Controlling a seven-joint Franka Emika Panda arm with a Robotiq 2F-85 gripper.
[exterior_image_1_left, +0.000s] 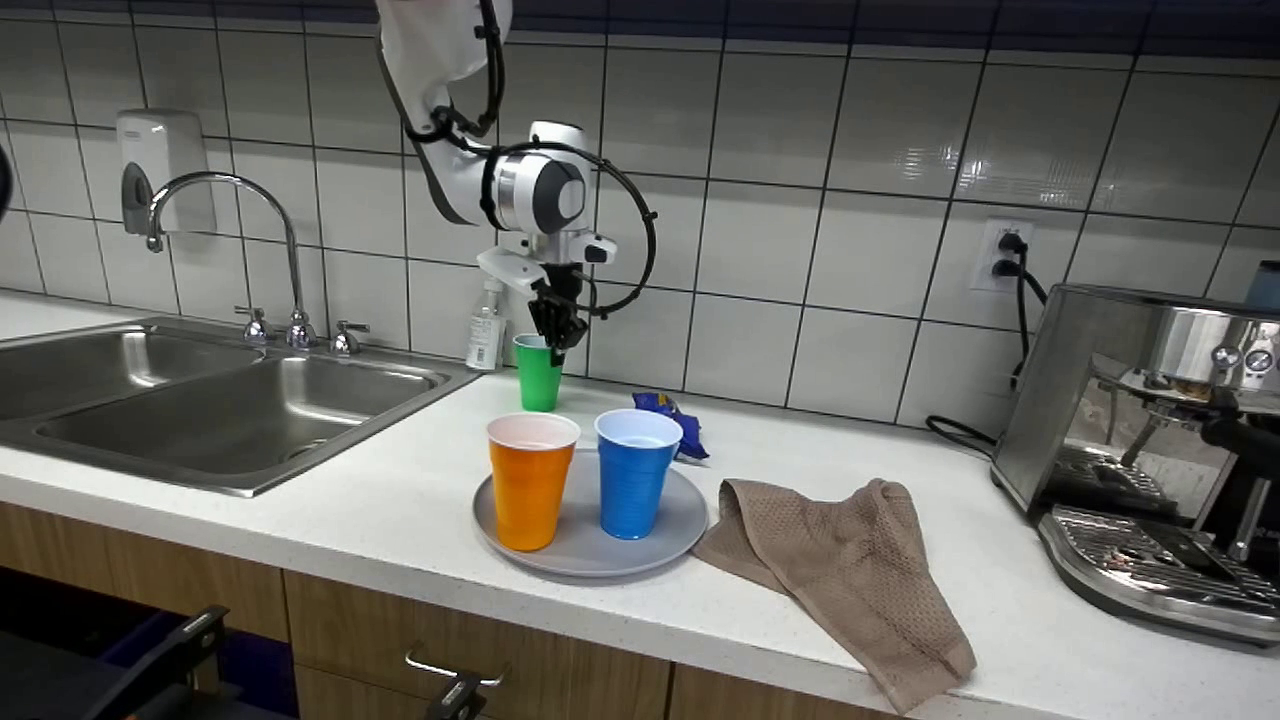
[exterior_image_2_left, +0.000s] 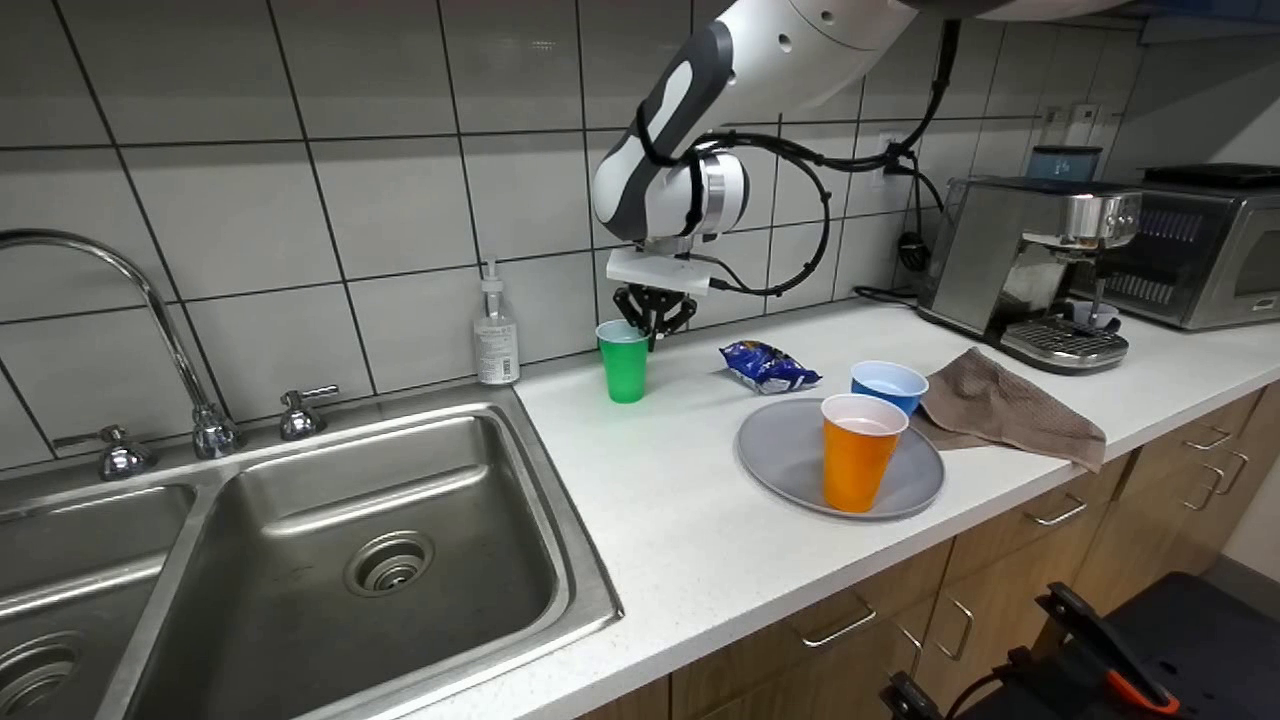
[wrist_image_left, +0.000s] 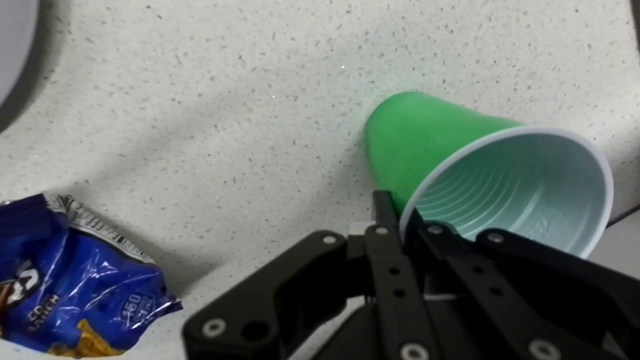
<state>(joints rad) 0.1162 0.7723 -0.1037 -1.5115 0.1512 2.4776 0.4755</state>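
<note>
Hand (wrist_image_left: 401, 209) pinching green cup (wrist_image_left: 425, 137), 1 blue bag (wrist_image_left: 90, 280) nearby

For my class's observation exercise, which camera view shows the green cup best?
The wrist view: the green cup appears largest, showing its ridged interior and the pincer closed on its rim. Both exterior views show it smaller, standing on the counter, with only a little of its interior visible.
</note>
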